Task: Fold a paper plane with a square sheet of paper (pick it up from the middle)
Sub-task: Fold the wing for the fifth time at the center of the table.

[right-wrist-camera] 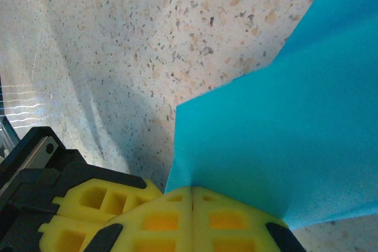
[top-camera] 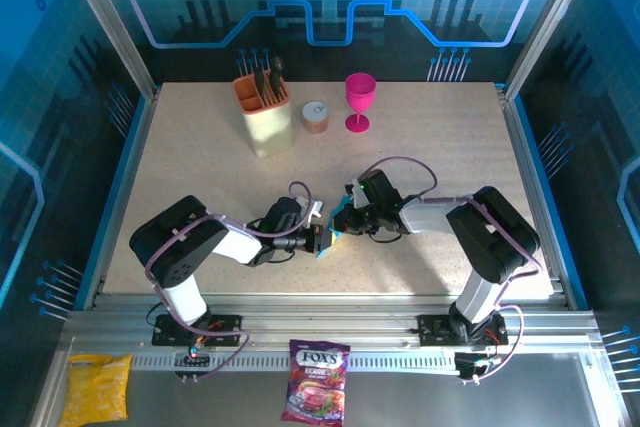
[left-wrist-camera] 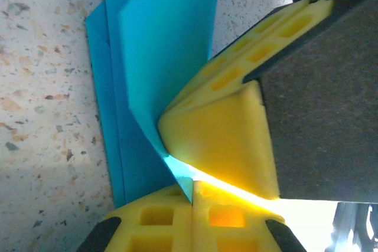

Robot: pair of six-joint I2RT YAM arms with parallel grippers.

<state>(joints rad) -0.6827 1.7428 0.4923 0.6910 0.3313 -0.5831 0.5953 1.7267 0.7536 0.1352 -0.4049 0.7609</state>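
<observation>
Pinching folded blue paper: left end effector, right end effector, both pressed together on it.

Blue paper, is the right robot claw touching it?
Touching. The right wrist view shows the blue paper coming straight out of the seam of the shut right gripper, pinched there with no gap.

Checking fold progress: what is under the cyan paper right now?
Under the cyan paper the wrist views show speckled tabletop around its edges and further folded layers of the same sheet. The patch of table directly beneath is covered, so nothing there can be checked.
</observation>
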